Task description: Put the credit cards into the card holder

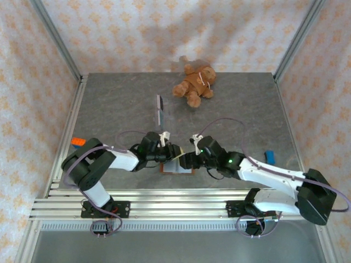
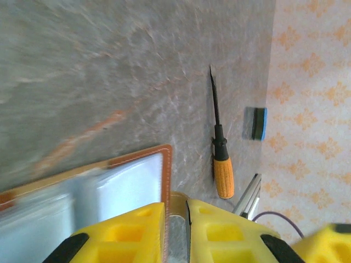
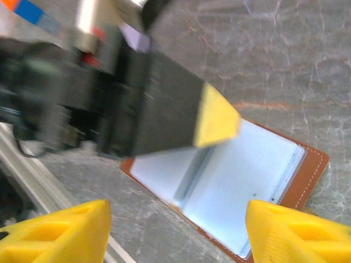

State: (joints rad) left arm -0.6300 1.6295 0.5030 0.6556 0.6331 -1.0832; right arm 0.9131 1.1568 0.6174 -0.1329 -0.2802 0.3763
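Card holder [image 3: 247,181] lies open, brown leather with smooth pale pockets. Left gripper [image 2: 175,233] is above it, empty; right gripper [image 3: 175,222] is wide.

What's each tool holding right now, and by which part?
The left tool is above the open wallet, holding nothing. The right tool is open, holding nothing.

The left arm [image 1: 118,160] and right arm [image 1: 274,178] have white links and black joints, and each rises from a black base [image 1: 107,208]. A thin lilac cable [image 1: 230,121] loops along each. A green light [image 1: 230,161] glows on the right arm. The fingers [image 2: 131,233] are yellow blocks with hollow pockets.
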